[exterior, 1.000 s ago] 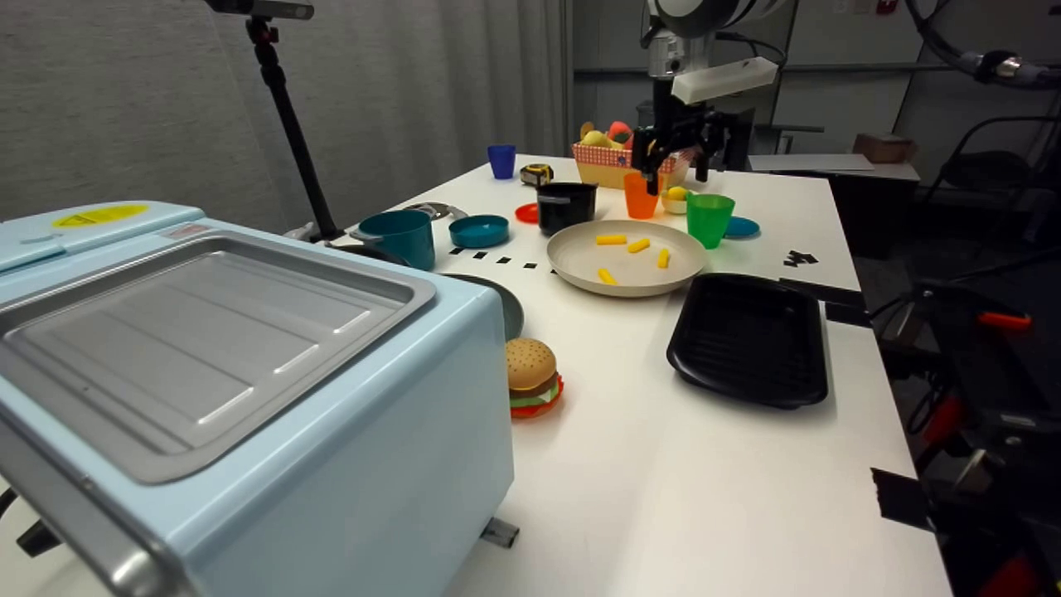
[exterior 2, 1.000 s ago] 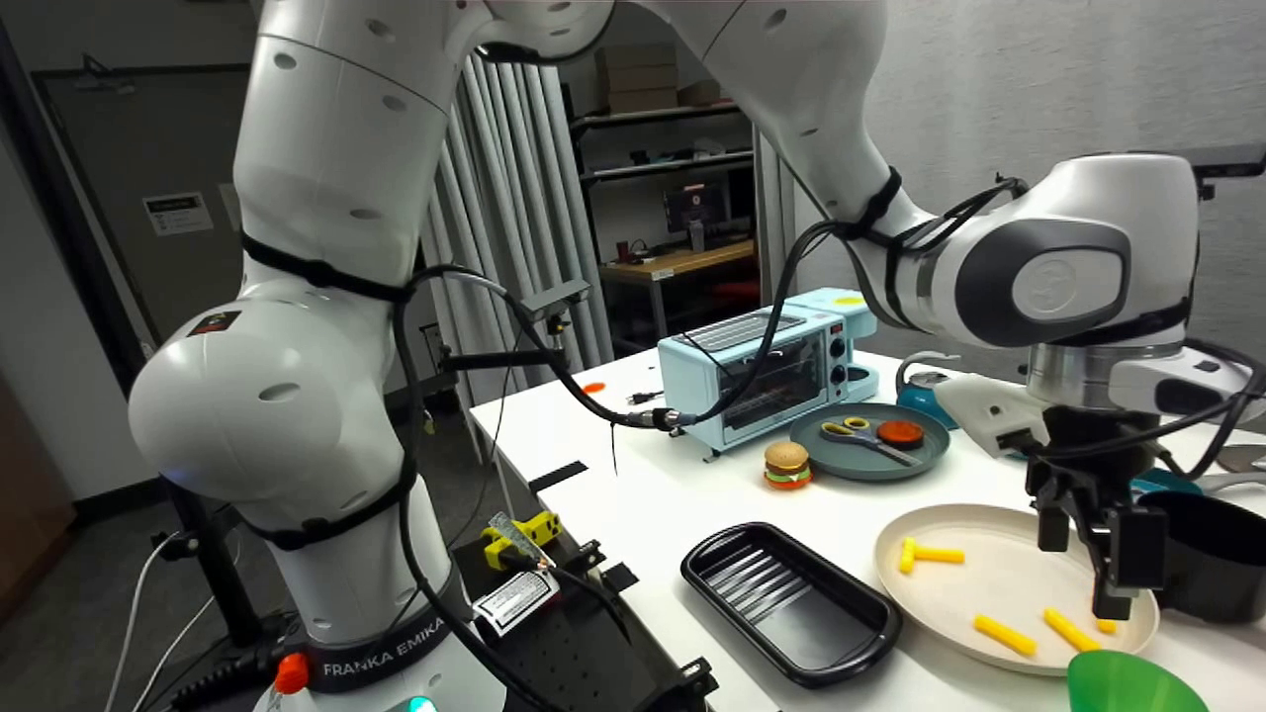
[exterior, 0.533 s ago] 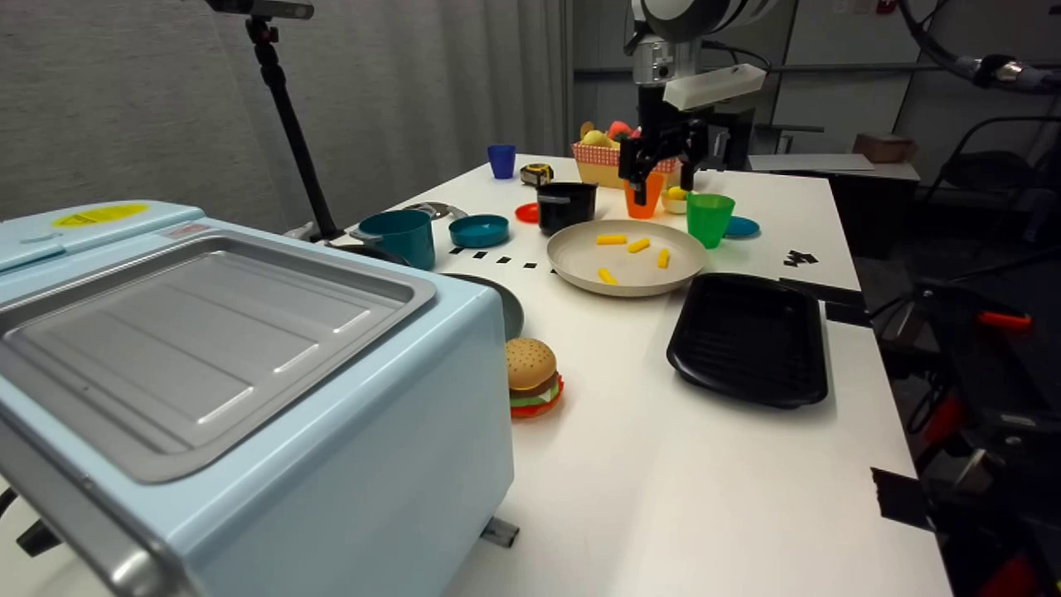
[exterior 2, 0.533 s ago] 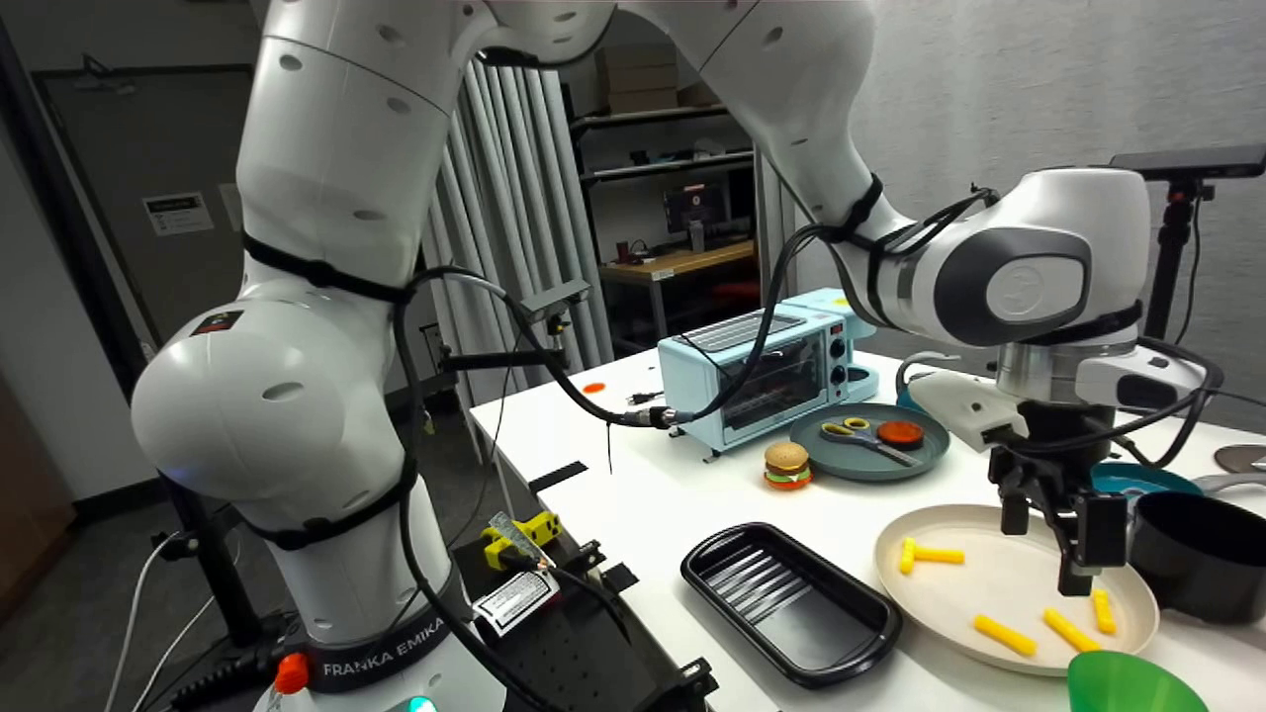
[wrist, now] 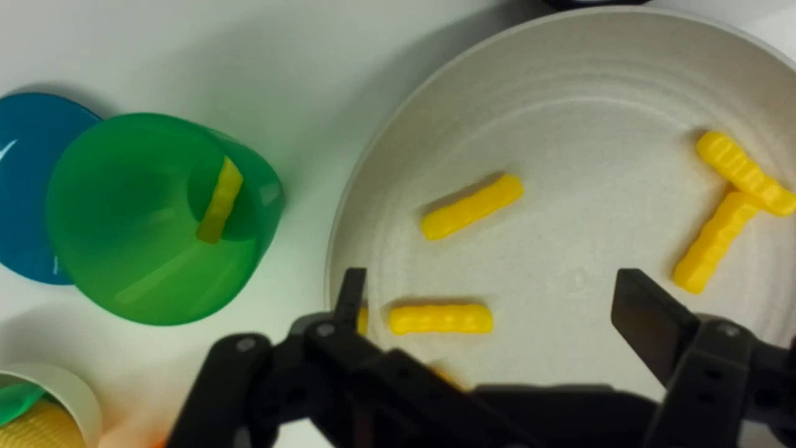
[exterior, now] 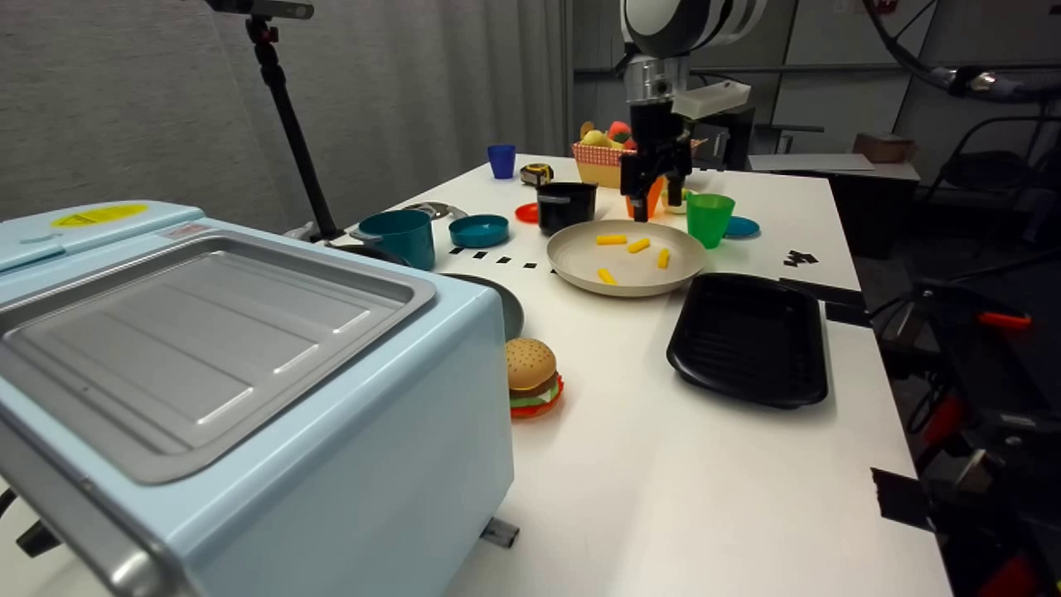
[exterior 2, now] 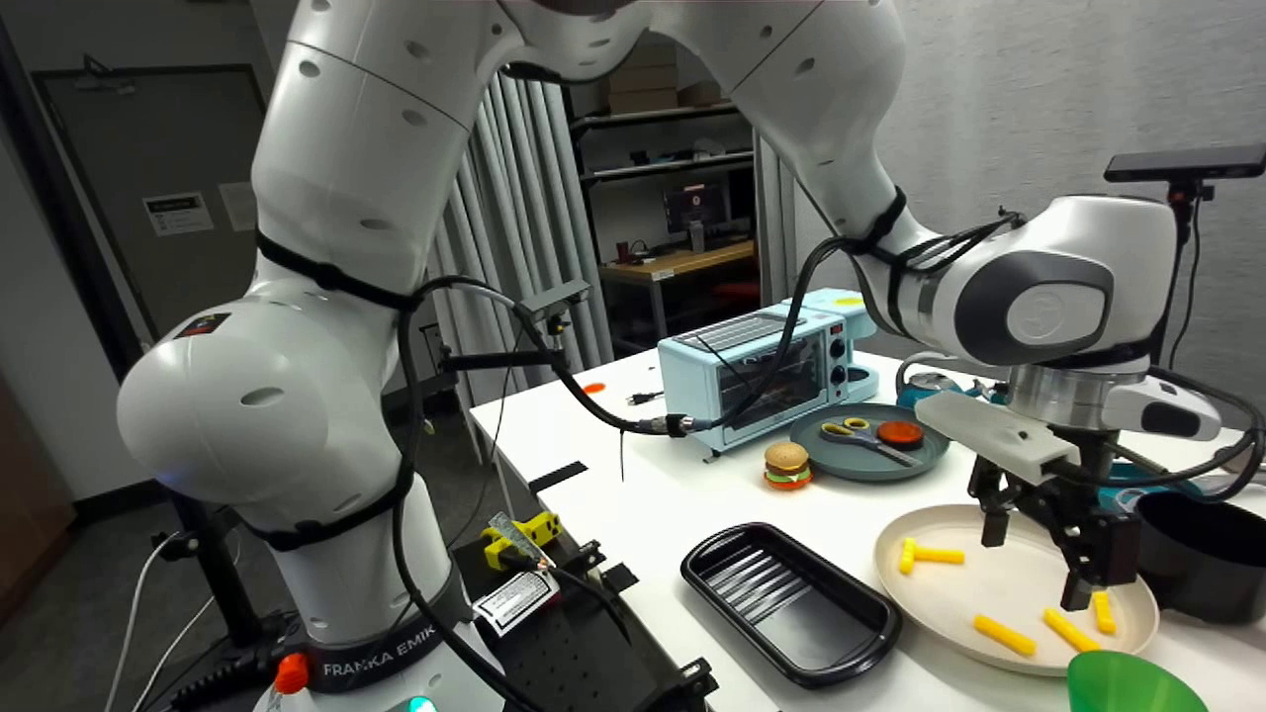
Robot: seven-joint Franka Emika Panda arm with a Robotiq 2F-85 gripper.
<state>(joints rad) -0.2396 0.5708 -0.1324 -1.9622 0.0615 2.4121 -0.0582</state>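
Yellow sticks (wrist: 472,207) lie scattered on a beige plate (wrist: 559,249) beneath my gripper (wrist: 491,277), which hangs above them — its fingers (wrist: 653,323) spread wide. From my station, the wrist view shows two of the sticks touching near the rim and a lone stick (wrist: 221,202) inside the green cup (wrist: 124,199), which stands just beside the plate and partly hides a blue lid (wrist: 31,180). In an exterior view, I see a black tray (exterior 2: 791,603) just beside the plate and a black pot (exterior 2: 1202,554) on the opposite side. Farther off, a burger (exterior 2: 787,465) sits beside a dark plate (exterior 2: 860,471) that bears scissors (exterior 2: 868,437).
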